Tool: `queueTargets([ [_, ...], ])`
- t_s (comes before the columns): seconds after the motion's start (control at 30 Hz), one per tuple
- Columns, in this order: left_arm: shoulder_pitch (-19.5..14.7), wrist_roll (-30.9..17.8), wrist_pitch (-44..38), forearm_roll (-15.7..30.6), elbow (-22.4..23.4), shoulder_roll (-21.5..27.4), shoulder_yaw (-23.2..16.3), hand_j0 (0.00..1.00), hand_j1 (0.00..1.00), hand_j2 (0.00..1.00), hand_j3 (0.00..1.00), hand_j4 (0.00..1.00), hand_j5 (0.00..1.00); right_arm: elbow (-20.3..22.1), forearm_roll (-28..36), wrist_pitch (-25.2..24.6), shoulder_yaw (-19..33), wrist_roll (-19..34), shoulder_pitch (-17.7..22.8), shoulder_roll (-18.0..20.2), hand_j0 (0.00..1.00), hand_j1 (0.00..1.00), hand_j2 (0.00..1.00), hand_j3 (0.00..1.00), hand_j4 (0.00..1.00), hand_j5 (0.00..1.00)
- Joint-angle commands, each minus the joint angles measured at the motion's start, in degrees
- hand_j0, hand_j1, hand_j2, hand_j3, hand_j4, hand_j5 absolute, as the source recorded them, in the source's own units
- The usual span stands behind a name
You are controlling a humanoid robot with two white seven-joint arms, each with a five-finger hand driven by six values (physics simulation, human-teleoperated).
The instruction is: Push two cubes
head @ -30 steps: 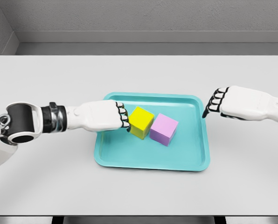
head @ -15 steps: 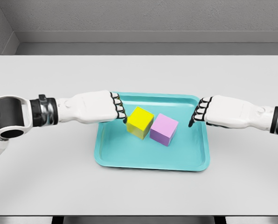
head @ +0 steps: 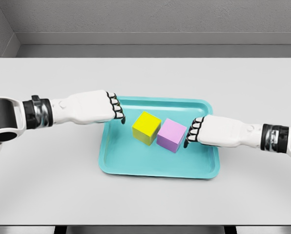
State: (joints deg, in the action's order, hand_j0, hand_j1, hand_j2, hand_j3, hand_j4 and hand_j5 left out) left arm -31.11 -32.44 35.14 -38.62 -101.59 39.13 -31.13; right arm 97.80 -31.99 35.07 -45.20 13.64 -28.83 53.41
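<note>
Right hand (head: 197, 132), fingers curled and holding nothing, sits just right of the pink cube (head: 171, 135), so push square and level toward the yellow cube (head: 146, 127), keeping both inside the teal tray (head: 157, 168), while the left hand (head: 111, 107), likewise curled and empty, hangs up-left of the pink cube.

Yellow cube (head: 146, 127) and pink cube (head: 171, 135) sit flat, side by side and nearly touching, both turned slightly askew, yellow just right of the left hand (head: 102, 107), pink right at the curled fingertips of the right hand (head: 206, 131).
</note>
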Motion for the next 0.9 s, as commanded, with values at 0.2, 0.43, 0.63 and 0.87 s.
queueTargets([
  [0.2,0.26,0.01,-0.14,0.30,0.25,0.24,1.69,0.63,0.63,0.63,0.63,0.63,0.63,-1.30,-0.53,-0.07,-1.38,-0.11,-0.26,-1.55,0.63,0.63,0.63,0.63,0.63,0.63],
  [0.43,0.09,0.01,-0.14,0.91,0.25,0.33,1.69,0.63,0.63,0.63,0.63,0.63,0.63,-3.41,-1.23,-0.07,-1.82,-0.11,-0.35,-3.49,0.63,0.63,0.63,0.63,0.63,0.63],
  [0.63,0.18,0.10,-0.14,1.27,0.17,0.42,2.22,0.63,0.63,0.63,0.63,0.63,0.63,-3.50,-1.23,-0.07,-1.82,-0.11,-0.26,-3.49,0.63,0.63,0.63,0.63,0.63,0.63],
  [0.87,0.18,0.10,-0.14,1.44,0.17,0.86,2.22,0.63,0.63,0.63,0.63,0.63,0.63,-2.79,-1.23,-0.07,-2.44,-0.11,-0.18,-3.49,0.63,0.63,0.63,0.63,0.63,0.63],
])
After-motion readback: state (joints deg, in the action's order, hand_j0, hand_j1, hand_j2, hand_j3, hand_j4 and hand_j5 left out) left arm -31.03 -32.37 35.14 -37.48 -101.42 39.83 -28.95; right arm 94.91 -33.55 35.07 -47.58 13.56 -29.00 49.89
